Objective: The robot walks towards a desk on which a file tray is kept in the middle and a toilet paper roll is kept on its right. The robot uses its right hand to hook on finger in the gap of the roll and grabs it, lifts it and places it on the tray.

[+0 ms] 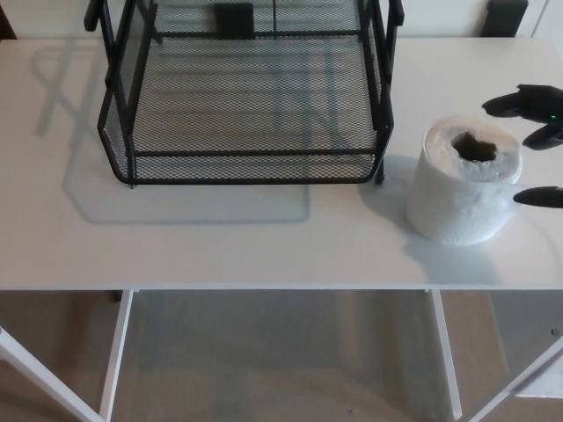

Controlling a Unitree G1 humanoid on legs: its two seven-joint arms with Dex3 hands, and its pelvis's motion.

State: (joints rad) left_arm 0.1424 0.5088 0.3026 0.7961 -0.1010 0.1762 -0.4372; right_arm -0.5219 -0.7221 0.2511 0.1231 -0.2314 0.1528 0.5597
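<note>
A white toilet paper roll (464, 179) stands upright on the white desk (220, 242), its core hole facing up, just right of the black mesh file tray (248, 105). My right hand (533, 132) comes in from the right edge, open, its black fingers spread beside the roll's right side and a little above it. Two fingers reach near the roll's top rim and a lower one near its side; none is inside the core hole. The tray holds nothing. The left hand does not show.
The desk's front edge runs across the lower picture, with white legs and a beige floor below. Dark objects stand behind the tray at the far edge of the desk.
</note>
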